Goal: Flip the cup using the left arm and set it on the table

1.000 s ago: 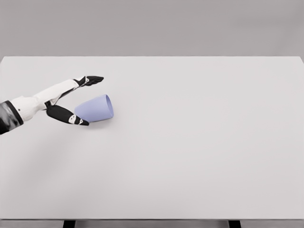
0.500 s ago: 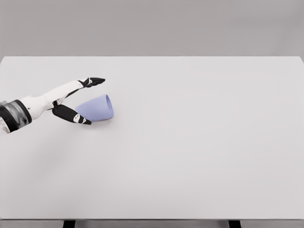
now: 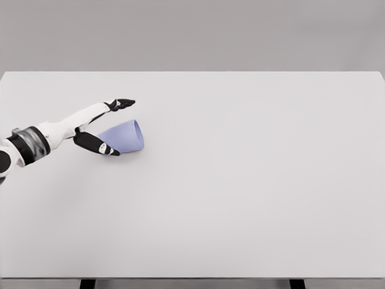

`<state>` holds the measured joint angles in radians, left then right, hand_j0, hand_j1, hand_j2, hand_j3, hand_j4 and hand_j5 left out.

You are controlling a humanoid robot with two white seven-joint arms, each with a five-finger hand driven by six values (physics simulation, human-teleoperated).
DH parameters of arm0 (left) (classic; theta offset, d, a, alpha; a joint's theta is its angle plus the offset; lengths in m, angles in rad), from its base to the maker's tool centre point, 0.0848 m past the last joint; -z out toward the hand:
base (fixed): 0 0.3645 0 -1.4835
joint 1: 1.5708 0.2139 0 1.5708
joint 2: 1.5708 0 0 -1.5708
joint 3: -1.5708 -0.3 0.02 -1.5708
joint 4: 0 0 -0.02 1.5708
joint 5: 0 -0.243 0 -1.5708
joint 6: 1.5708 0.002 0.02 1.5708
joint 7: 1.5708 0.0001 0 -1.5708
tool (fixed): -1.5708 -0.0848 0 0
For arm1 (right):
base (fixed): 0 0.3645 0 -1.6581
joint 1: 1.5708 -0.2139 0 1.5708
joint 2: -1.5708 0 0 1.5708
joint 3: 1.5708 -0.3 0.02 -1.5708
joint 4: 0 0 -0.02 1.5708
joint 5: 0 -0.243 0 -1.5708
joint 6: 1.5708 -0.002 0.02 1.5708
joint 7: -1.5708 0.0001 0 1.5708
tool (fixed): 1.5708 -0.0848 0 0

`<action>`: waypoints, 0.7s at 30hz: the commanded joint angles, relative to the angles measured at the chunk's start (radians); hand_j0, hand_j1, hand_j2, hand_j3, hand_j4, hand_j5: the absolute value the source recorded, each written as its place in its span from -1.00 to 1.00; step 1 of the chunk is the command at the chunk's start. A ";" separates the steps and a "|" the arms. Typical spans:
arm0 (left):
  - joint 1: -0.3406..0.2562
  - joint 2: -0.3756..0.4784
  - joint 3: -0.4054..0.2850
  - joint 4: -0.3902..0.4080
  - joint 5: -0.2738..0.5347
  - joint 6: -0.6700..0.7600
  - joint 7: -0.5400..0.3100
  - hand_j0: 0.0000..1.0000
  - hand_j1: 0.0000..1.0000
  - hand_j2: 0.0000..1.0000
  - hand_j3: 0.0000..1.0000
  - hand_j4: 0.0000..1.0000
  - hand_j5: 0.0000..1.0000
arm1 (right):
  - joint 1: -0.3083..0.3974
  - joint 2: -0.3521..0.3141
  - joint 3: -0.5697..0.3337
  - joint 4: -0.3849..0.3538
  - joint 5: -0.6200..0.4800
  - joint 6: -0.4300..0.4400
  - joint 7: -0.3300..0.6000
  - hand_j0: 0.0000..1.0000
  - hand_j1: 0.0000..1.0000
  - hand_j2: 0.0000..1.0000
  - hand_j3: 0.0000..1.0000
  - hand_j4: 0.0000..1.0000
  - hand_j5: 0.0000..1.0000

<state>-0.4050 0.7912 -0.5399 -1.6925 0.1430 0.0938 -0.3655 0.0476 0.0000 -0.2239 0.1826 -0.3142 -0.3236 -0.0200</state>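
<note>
head view: one lavender cup (image 3: 123,137) lies on its side on the white table (image 3: 240,180), in the table's left part. its long axis runs left to right, the open mouth facing right and the narrower base pointing left toward the arm. the left hand (image 3: 99,125) is spread wide around the cup's base end: upper fingers (image 3: 122,103) stretched above the cup and apart from it, the thumb (image 3: 99,145) against its lower left side. one arm shows.

Plain grey wall (image 3: 192,33) behind, dark legs (image 3: 88,283) below
</note>
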 commanded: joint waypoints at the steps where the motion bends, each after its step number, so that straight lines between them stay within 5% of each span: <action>1: 0.000 -0.004 -0.008 0.007 -0.003 0.000 0.000 1.00 1.00 1.00 1.00 1.00 1.00 | 0.000 0.000 0.000 0.000 0.000 0.000 0.000 1.00 1.00 1.00 1.00 1.00 1.00; 21: -0.009 -0.061 -0.015 0.063 -0.095 -0.003 -0.001 1.00 1.00 1.00 1.00 1.00 1.00 | 0.000 0.000 0.000 0.000 0.000 0.000 0.000 1.00 1.00 1.00 1.00 1.00 1.00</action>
<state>-0.4142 0.7336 -0.5557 -1.6307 0.0545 0.0909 -0.3668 0.0476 0.0000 -0.2239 0.1826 -0.3138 -0.3236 -0.0200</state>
